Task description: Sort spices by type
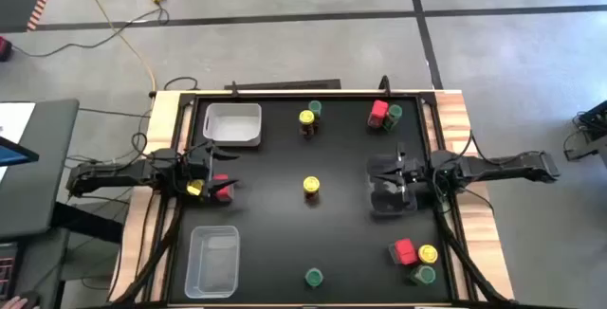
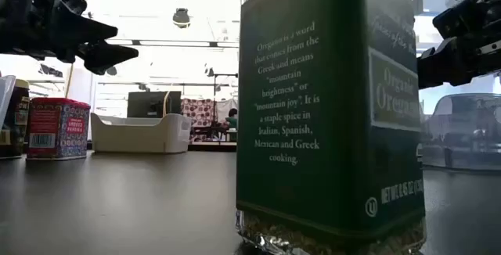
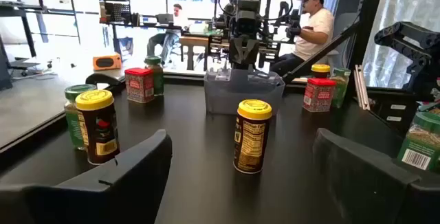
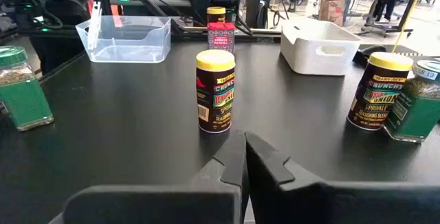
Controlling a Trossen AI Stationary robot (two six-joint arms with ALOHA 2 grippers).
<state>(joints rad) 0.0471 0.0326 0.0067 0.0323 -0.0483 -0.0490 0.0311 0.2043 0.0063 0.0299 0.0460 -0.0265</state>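
Observation:
The spices stand upright in small groups on the black table (image 1: pixel 275 233). A yellow-lidded jar (image 1: pixel 311 186) stands alone at the middle. Below my left gripper (image 1: pixel 220 169) stand a yellow-lidded jar (image 1: pixel 194 188) and a red tin (image 1: pixel 223 190), the tin (image 2: pixel 59 128) resting on its base. My left gripper (image 3: pixel 240 183) is open and raised, with nothing between its fingers. My right gripper (image 4: pixel 244 159) is shut and empty, above a clear bin (image 1: pixel 394 197). A green-lidded jar (image 2: pixel 329 114) stands at the near edge.
A white bin (image 1: pixel 232 124) stands at the far left and a second clear bin (image 1: pixel 213 262) at the near left. More spices stand at the far middle (image 1: pixel 308 117), far right (image 1: pixel 384 113) and near right (image 1: pixel 414 257). People sit beyond the table.

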